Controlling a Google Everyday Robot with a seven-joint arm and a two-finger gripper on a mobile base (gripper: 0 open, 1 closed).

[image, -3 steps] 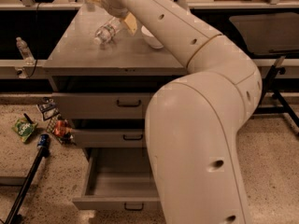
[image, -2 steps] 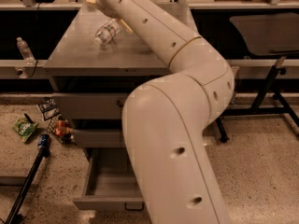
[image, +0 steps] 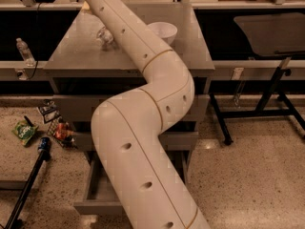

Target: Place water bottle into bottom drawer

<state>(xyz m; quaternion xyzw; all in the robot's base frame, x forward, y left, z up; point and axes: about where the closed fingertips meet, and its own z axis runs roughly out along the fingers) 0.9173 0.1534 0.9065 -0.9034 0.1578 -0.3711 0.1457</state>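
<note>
The water bottle [image: 105, 36] lies on its side on the grey cabinet top [image: 76, 56], partly hidden behind my white arm [image: 143, 70]. The arm stretches from the bottom of the view up over the cabinet and leaves the picture at the top left. The gripper is mostly hidden behind the arm, with a yellow fingertip showing at its left. The bottom drawer [image: 93, 197] stands pulled open at the cabinet's foot, and the arm covers most of it. Only its left side, front left corner and a bit of its right side show.
A white bowl [image: 162, 31] stands on the cabinet top right of the arm. Another clear bottle [image: 24, 51] stands on the rail at the left. Snack bags [image: 25, 130] and a black pole [image: 27, 187] lie on the floor at the left. A black-legged table [image: 267, 32] is at the right.
The arm has reached farther back and left, so the gripper is now mostly hidden behind it. The water bottle still lies on the cabinet top.
</note>
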